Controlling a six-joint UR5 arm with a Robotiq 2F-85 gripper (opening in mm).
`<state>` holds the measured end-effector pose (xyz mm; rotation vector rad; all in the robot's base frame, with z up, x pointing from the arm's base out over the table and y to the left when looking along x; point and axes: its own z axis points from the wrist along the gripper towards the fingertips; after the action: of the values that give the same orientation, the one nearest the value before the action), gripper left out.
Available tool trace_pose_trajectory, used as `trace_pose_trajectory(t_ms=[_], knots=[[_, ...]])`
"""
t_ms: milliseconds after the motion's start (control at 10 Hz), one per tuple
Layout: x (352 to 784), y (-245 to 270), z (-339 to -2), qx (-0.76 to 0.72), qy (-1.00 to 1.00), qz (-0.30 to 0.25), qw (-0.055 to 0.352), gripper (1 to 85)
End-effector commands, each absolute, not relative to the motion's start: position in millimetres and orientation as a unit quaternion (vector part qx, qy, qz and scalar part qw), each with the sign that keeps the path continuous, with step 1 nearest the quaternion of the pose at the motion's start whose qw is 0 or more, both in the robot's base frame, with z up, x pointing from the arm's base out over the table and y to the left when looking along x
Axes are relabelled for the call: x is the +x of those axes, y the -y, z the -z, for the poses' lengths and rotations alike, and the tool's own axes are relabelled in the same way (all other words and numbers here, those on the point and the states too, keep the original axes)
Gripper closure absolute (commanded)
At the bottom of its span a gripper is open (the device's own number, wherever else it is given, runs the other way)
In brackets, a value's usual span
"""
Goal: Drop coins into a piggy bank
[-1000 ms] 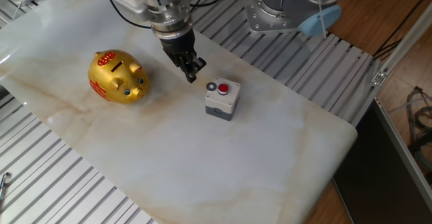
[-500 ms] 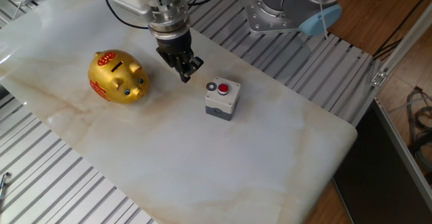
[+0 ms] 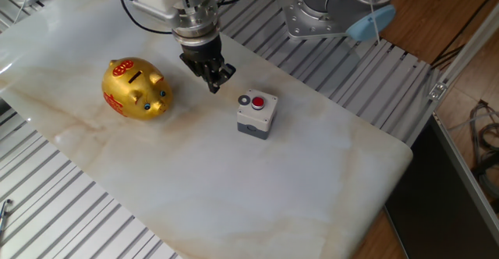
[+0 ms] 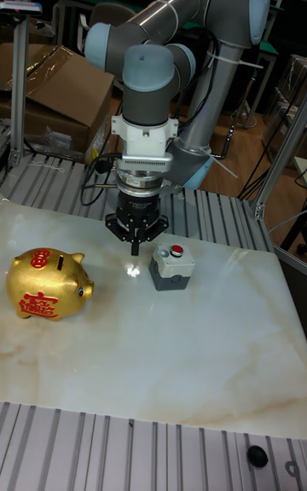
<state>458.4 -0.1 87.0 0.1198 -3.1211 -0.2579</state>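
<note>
The gold piggy bank (image 3: 135, 89) (image 4: 47, 284) stands upright on the left of the marble slab, its dark slot facing up. One coin (image 3: 245, 100) (image 4: 165, 250), a dark disc with a pale centre, lies on top of the small grey box beside the red button. My gripper (image 3: 216, 84) (image 4: 136, 245) hangs pointing down between the pig and the box, a little above the slab. Its fingers meet in a point, and I see nothing held between them. It touches neither the pig nor the box.
The grey box (image 3: 256, 117) (image 4: 172, 267) with its red button (image 3: 260, 101) (image 4: 177, 251) stands right of the gripper. Ribbed metal rails (image 3: 70, 212) surround the slab (image 3: 312, 173). The arm's base (image 3: 312, 13) is at the back. A small black knob (image 4: 255, 455) lies on the front rail.
The gripper moved a little left, away from the grey box and toward the pig, then stayed still over the last half second. The coin and the pig have not moved.
</note>
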Motion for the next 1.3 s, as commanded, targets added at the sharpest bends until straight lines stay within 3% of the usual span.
trace_pose_trajectory(t_ms=[0,200,500,600,700,1200], knots=[[464,-24,-94,0.021,0.992,0.127,-0.005,84.7],[459,-35,-96,0.02,0.989,0.147,0.005,84.7],[436,-22,-93,0.059,0.989,0.129,0.047,84.7],[438,-31,-95,0.061,0.986,0.15,0.043,68.0],[438,-32,-95,0.066,0.985,0.153,0.039,63.0],[439,-26,-91,0.091,0.983,0.158,0.035,63.3]])
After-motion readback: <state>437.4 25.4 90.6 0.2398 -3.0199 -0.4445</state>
